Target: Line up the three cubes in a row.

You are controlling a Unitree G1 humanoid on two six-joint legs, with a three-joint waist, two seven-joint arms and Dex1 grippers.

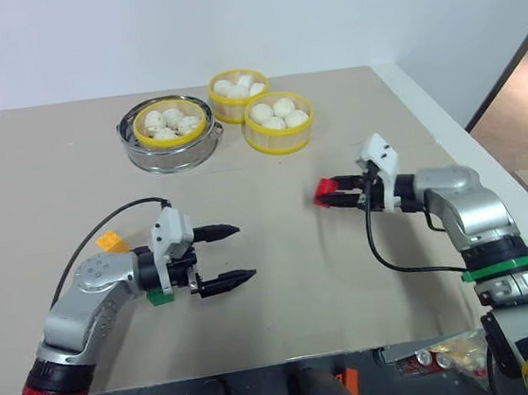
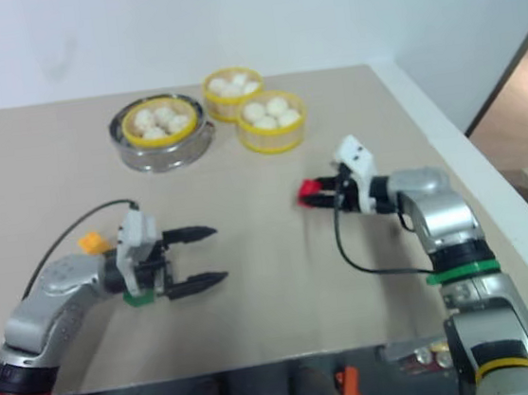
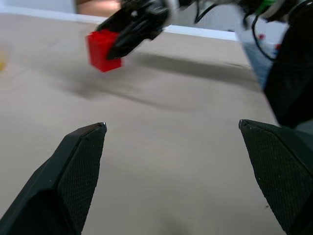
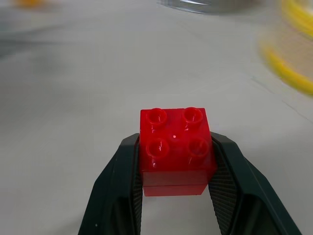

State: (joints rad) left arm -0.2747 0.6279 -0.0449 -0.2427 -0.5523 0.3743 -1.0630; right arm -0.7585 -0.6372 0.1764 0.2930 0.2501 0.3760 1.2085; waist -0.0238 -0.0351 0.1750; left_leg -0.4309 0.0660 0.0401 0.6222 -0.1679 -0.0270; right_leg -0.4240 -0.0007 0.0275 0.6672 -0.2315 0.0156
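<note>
My right gripper (image 1: 332,194) is shut on the red cube (image 1: 325,191), held a little above the table right of centre; the right wrist view shows the studded red cube (image 4: 175,149) clamped between both fingers. My left gripper (image 1: 242,252) stands open at the left, pointing right, with nothing between its fingers. The green cube (image 1: 160,298) lies partly hidden under the left wrist. The yellow-orange cube (image 1: 111,242) rests on the table just behind that arm. In the left wrist view the red cube (image 3: 102,49) hangs ahead in the other gripper.
At the back of the table stand a metal steamer (image 1: 172,149) holding a yellow basket of white buns and two more yellow bun baskets (image 1: 279,124). The table's right edge (image 1: 490,172) runs close beside my right arm. A black cable loops from each wrist.
</note>
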